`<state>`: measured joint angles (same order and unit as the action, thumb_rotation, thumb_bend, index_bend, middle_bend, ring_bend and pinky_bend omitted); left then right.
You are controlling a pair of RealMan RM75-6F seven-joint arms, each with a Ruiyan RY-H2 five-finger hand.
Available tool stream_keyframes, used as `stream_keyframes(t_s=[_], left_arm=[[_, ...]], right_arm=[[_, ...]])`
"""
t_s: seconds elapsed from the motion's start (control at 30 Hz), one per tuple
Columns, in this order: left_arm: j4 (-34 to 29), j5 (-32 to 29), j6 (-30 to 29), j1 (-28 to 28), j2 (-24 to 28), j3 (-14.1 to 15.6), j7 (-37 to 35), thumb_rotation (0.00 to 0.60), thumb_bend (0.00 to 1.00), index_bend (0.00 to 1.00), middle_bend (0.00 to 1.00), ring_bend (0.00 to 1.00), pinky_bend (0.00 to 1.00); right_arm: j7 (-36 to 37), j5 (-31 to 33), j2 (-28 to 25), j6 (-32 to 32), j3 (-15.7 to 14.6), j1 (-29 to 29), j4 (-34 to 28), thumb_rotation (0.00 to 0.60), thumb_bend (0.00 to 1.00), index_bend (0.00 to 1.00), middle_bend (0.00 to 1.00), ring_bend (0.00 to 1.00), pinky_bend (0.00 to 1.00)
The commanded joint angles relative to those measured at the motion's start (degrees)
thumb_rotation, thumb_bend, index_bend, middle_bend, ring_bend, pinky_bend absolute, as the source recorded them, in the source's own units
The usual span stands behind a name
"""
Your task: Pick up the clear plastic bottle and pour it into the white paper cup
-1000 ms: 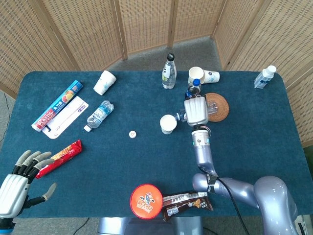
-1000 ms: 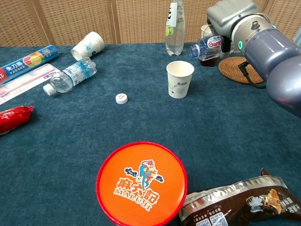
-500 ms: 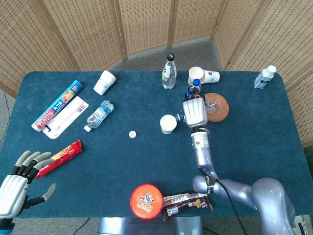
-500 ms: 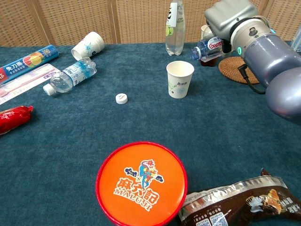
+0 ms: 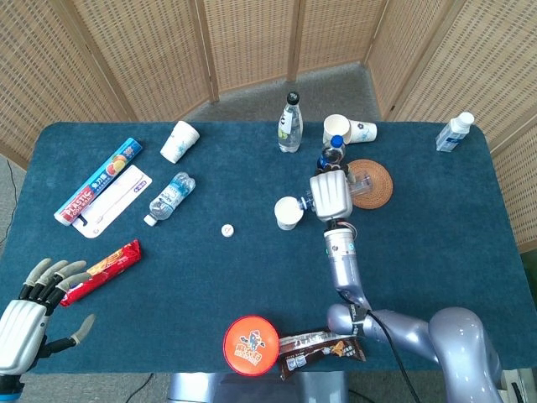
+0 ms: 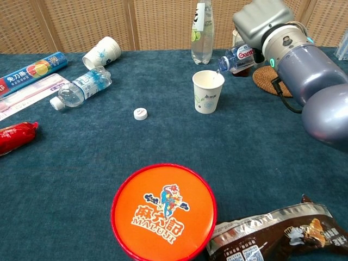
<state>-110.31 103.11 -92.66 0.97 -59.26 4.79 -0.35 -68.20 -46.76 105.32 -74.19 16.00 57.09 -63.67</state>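
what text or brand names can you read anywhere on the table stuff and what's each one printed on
"MALUJI", under larger Chinese characters: orange round lid.
"Gant", rest hidden: label of the clear plastic bottle held tilted by the right hand.
Chinese characters, too small to read surely: long blue box.
Print too small or blurred: white paper cup, brown snack wrapper, lying bottle, tall upright bottle.

A staged robot test area, indoors: folding woven-wicker screens [image 5: 252, 42] stand behind a dark blue cloth-covered table [image 5: 436, 243] strewn with snack packets, bottles and cups.
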Motion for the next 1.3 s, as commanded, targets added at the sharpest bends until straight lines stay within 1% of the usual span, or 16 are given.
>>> stream_keyframes(t_s=[0.03,0.3,0.4,0.7,0.93,1.1,1.2,1.3], left_arm=[[0.0,0.0,0.0,0.0,0.0,0.0,0.0,0.490,0.38,0.23,0.20,0.14,0.05],[-0.2,0.0,0.1,0.0,0.0,0.0,0.3,0.492,0.38,0.23,0.19,0.14,0.05],[-0.4,0.0,0.2,-0.1,0.1,0.0,0.5,0.488,0.38,0.22,0.20,0.14,0.05],[-0.6,0.0,0.5,-0.3,0.0,-0.1,0.7,0.496,0.38,0.22,0.19,0.14,0.05],[-1.1,0.0,0.7,-0.5,0.2,-0.3,1.0,0.492,0.38,0.22,0.19,0.14,0.05],[-1.4,0.0,0.9,-0.6,0.3,-0.3,1.4,0.494,0.38,0.22,0.19,0.14,0.05],[-1.7,0.0,1.0,-0.6,0.4,-0.2,1.7,0.493,0.38,0.22,0.19,0.14,0.05],[-2.0,0.0,1.1,-0.6,0.4,-0.3,2.0,0.493,0.38,0.22,0.19,0.14,0.05]], right_arm=[[0.0,0.4,0.1,0.3,0.5,-0.3,-0.3,0.600,0.14,0.64,0.63,0.65,0.55],[2.3,3.4,-1.0,2.2,3.7,-1.3,-4.3,0.600,0.14,0.65,0.63,0.65,0.55],[4.1,5.9,-2.1,3.1,5.7,-1.9,-7.1,0.600,0.14,0.65,0.63,0.65,0.55],[8.6,10.6,-5.4,4.4,9.0,-3.6,-12.9,0.600,0.14,0.65,0.63,0.65,0.55],[16.9,15.3,-9.9,6.3,13.3,-6.3,-18.9,0.600,0.14,0.65,0.63,0.65,0.55],[23.7,16.8,-13.8,7.6,15.4,-9.0,-22.2,0.600,0.14,0.65,0.63,0.64,0.55],[28.6,18.4,-16.5,9.4,16.8,-11.0,-24.2,0.600,0.14,0.65,0.63,0.64,0.54],[33.2,19.4,-19.0,11.3,17.5,-13.0,-25.5,0.600,0.14,0.65,0.63,0.63,0.54]])
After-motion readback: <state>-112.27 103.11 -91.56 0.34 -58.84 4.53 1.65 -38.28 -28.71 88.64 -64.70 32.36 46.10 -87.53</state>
